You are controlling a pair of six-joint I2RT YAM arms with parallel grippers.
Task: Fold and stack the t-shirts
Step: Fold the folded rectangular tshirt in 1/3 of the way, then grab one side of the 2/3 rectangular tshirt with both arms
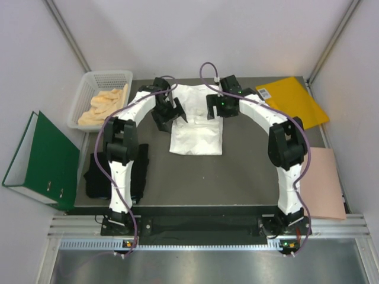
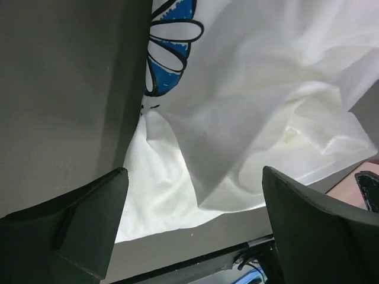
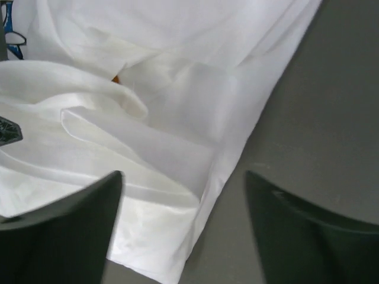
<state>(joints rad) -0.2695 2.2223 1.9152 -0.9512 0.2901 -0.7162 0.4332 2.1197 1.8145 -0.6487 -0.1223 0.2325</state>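
White shirt (image 1: pixel 196 127) lies partly folded at the far edge of the table (image 1: pixel 237 177). The left gripper (image 2: pixel 194 177) and right gripper (image 3: pixel 183 177) stand wide open over it. The black shirt (image 1: pixel 98 174), near-left corner, is not yet stacked.

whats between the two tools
The white shirt lies flat between the left tool and the right tool, as the top view shows.

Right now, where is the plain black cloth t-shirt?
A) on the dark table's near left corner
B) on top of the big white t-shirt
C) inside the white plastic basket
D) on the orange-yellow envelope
A: the plain black cloth t-shirt lies on the dark table at its near left corner, apart from the large white t-shirt farther back.
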